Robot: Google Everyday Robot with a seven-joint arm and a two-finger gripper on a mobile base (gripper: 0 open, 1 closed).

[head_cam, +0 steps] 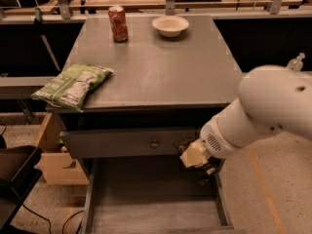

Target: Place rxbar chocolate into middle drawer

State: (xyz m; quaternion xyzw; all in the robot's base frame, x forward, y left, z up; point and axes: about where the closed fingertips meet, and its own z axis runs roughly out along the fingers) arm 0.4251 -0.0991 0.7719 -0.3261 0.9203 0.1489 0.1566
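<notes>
My gripper (201, 166) hangs over the drawer's (146, 213) right rear corner. I cannot tell its grip. The bar seems to be the dark shape in it. If released here, it may hit the drawer's right wall and fall outside.

"Where is the gripper (196, 161)?"

"At the end of the white arm (265, 108), low at the table's front right, just under the closed drawer front (117, 143) with its round knob (154, 143). It hangs over the right rear corner of the open middle drawer (146, 208). A dark shape sits at it; I cannot tell what."

"And the tabletop (161, 72)?"

"A red soda can (118, 23) and a pale bowl (170, 25) stand at the back, apart. A green chip bag (73, 85) overhangs the front left edge."
</notes>
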